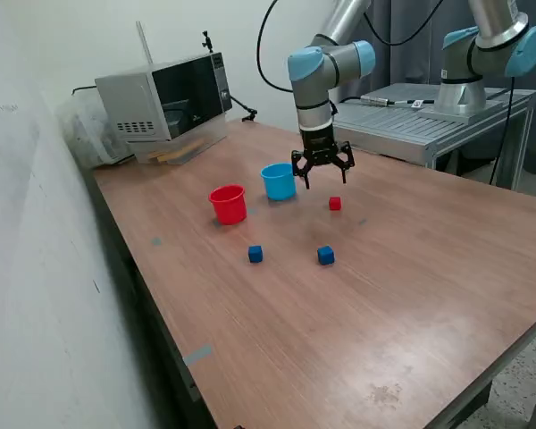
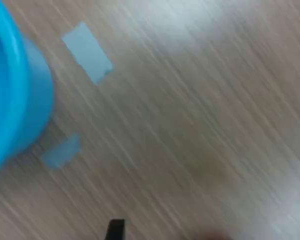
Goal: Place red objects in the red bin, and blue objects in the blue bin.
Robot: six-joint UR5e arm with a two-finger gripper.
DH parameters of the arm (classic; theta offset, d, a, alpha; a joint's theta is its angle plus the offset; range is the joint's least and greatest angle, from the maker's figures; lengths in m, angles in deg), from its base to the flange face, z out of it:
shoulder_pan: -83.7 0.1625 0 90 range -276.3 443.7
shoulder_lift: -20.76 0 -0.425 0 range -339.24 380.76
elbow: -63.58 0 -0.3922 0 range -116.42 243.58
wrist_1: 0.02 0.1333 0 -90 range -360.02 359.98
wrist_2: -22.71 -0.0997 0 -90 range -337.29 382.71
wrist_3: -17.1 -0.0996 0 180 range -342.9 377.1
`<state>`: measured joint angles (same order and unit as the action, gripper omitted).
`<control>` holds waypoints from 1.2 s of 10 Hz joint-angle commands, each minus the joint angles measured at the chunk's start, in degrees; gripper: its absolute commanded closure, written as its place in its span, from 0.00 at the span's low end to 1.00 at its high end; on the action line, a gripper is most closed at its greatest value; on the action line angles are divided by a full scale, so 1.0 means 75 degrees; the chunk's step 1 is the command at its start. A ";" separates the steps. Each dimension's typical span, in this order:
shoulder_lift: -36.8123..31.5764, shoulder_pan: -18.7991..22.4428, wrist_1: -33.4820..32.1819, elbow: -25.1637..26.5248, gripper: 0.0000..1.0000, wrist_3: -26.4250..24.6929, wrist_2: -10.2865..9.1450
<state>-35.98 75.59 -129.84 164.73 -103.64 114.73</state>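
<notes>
Gripper [image 1: 322,172] spread wide, empty, above table [image 1: 411,268] just beside blue bin [image 1: 279,181]. Red bin [image 1: 228,204] next to it. One red cube [image 1: 335,204] visible below gripper; blue cubes [image 1: 255,255] [image 1: 326,256] nearer camera, apart

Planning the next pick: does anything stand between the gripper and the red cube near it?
Nothing visible does. The open gripper hangs above the table beside the blue bin; the red cube lies alone on bare wood.
</notes>
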 commanded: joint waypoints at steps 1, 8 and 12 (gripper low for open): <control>-0.0240 0.0285 -0.0035 0.0190 0.00 -0.0015 -0.0641; -0.0134 0.0051 -0.1031 0.0189 0.00 -0.1761 -0.1406; -0.0100 -0.0101 -0.1019 0.0436 0.00 -0.1785 -0.1383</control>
<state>-37.03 75.58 -137.24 166.98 -116.31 104.41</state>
